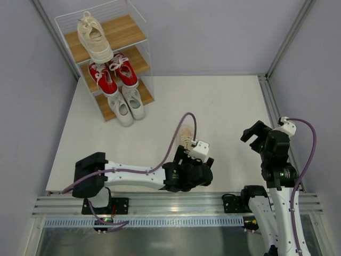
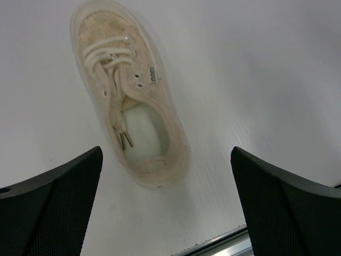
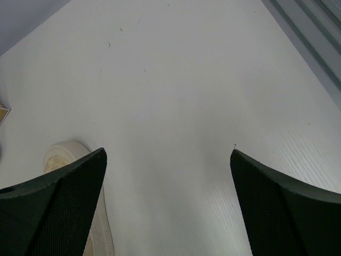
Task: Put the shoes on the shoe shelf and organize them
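At the far left corner of the white table (image 1: 224,106), you have the shoe shelf (image 1: 136,33), three stepped wooden boards in a thin white wire frame. The top board holds one cream shoe (image 1: 95,37), sitting on the left half; the right half of that board is bare wood. The middle board holds the red pair (image 1: 103,79), side by side, with white laces. The bottom board holds the white pair (image 1: 120,109), also side by side, heels pointing out over the front edge toward the arms.

The second cream shoe (image 2: 130,96) lies well apart from the shelf, on the table near the middle of the front edge. It stands upright on its sole. In the left wrist view its toe points away and to the left, its heel comes nearest the camera, and its loose lace ends rest inside the opening.

Your left gripper (image 2: 166,192) hangs directly over this shoe with its fingers spread wide, one on each side of the heel end, touching nothing. From above, the wrist hides most of the shoe.

Your right gripper (image 3: 168,160) is raised at the right side of the table, fingers wide apart, with only bare table between them. The shoe's toe just shows behind its left finger.
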`<action>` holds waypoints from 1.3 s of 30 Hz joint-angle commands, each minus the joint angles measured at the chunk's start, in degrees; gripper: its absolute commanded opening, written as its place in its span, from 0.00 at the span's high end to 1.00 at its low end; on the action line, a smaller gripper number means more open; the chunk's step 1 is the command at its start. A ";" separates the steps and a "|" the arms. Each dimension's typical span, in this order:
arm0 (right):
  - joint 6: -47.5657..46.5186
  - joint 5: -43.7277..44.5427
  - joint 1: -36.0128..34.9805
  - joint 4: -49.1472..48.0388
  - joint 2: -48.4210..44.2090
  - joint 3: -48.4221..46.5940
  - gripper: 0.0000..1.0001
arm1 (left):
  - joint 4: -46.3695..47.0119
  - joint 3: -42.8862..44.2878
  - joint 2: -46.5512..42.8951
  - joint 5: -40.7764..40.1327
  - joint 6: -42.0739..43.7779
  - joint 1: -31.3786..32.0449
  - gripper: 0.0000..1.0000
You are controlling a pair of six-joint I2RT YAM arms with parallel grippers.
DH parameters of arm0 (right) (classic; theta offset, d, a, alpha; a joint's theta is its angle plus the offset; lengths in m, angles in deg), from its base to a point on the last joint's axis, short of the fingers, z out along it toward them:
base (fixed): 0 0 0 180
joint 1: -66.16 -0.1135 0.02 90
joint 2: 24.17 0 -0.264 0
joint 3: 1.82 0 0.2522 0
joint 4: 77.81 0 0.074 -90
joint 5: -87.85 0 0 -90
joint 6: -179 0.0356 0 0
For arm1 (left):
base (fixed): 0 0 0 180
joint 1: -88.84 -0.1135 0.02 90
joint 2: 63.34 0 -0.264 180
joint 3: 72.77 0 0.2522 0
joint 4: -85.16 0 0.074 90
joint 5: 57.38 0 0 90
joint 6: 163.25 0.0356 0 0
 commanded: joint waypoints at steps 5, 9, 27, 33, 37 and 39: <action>0.26 0.50 0.00 -0.30 0.65 -0.49 0.03 | 6.98 -2.85 7.62 -15.01 -12.48 6.51 0.00; -0.17 1.21 0.00 -0.29 0.21 -0.14 0.03 | 5.81 -3.11 10.43 -17.65 -18.57 6.51 0.00; -0.70 0.15 0.00 0.23 3.02 -1.46 0.03 | 34.90 -13.56 17.47 -10.28 -12.41 0.19 0.00; -1.05 -0.29 0.00 0.41 3.81 -2.16 0.03 | 35.36 -13.57 15.81 -11.85 -10.31 -1.05 0.00; -0.70 -0.90 0.00 -0.21 4.16 -1.81 0.03 | 32.45 -11.02 15.27 -11.68 -8.37 -0.78 0.01; -0.53 -1.34 0.00 -0.73 4.52 -1.72 0.03 | 29.75 -9.71 16.32 -11.50 -8.55 -0.78 0.00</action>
